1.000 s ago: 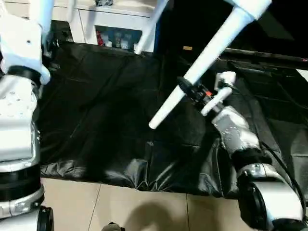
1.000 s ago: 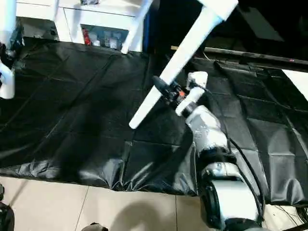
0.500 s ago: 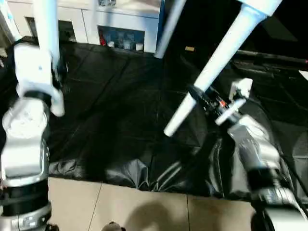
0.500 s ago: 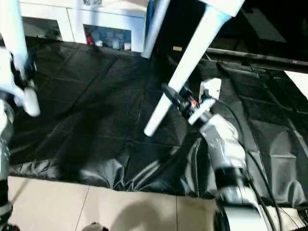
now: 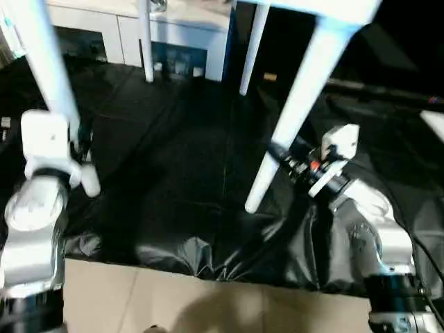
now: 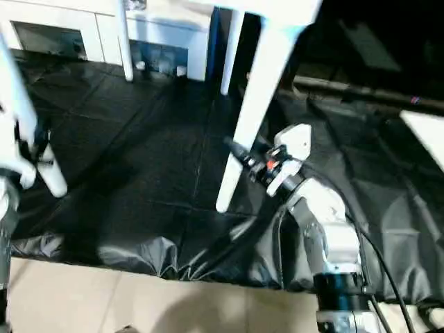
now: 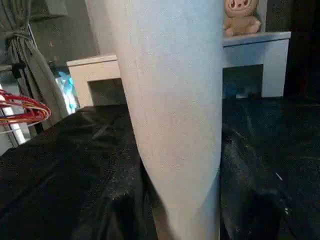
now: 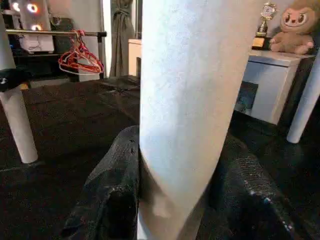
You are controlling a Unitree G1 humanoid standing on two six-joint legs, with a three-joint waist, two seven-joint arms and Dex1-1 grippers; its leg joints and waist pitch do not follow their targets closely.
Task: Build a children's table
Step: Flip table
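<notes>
- The white plastic children's table (image 5: 312,8), all four long tapered tube legs fitted, stands the right way up over a crinkled black plastic floor sheet (image 5: 173,180); its tabletop crosses the upper edge of the head views.
- The right gripper (image 5: 281,154) pinches the near right leg (image 5: 291,111) low down, black fingers (image 8: 112,200) pressed on either side of the tube.
- The left gripper (image 6: 36,149) clamps the near left leg (image 5: 48,76) in the same way.
- Gripping two legs likely lets the robot steady the assembled table and set it down level.
- The two far legs (image 5: 144,41) reach the sheet just before a white glass-doored cabinet (image 5: 180,35).
- Small items sit inside the cabinet, too blurred to name; a plush toy (image 8: 297,30) and a trophy (image 8: 267,17) stand on top.
- Red wire hangers (image 8: 80,57) hang from a rail.
</notes>
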